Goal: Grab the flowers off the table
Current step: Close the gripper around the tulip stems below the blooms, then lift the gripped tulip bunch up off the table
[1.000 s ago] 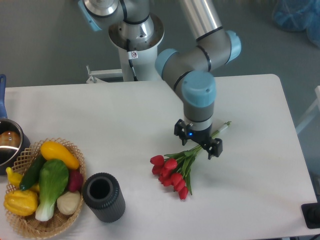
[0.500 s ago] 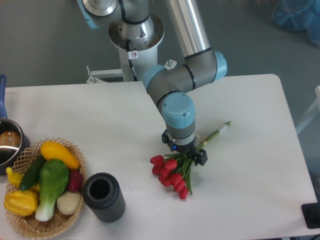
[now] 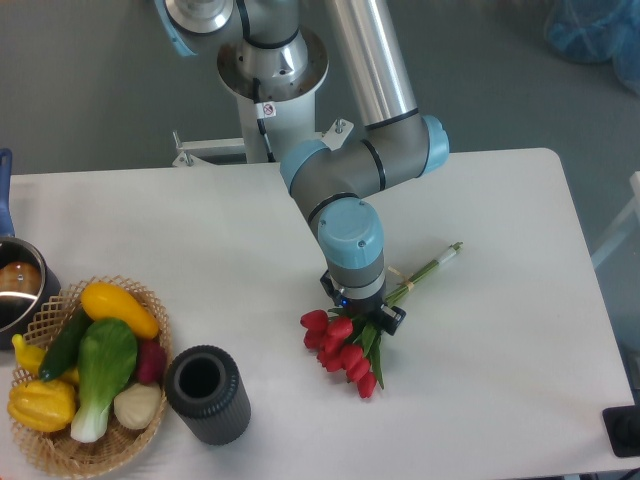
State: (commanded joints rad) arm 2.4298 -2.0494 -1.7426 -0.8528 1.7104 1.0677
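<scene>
The flowers (image 3: 342,353), red tulips with green stems, lie on the white table (image 3: 500,200) right of centre, heads toward the front and stem ends (image 3: 440,260) pointing back right. My gripper (image 3: 360,305) points straight down over the bunch where the stems meet the leaves. Its jaws look open, one on each side of the stems. The wrist hides the fingertips, so I cannot tell if they touch the flowers.
A black ribbed cylinder cup (image 3: 207,395) stands at the front, left of the flowers. A wicker basket (image 3: 152,298) with vegetables, among them a green-and-white leafy one (image 3: 100,365), sits at the front left. A metal pot (image 3: 15,290) is at the left edge.
The gripper has moved left and toward the front along the stems, from over the middle of the bunch to just above the leaves, and has come lower. The flowers have not moved.
</scene>
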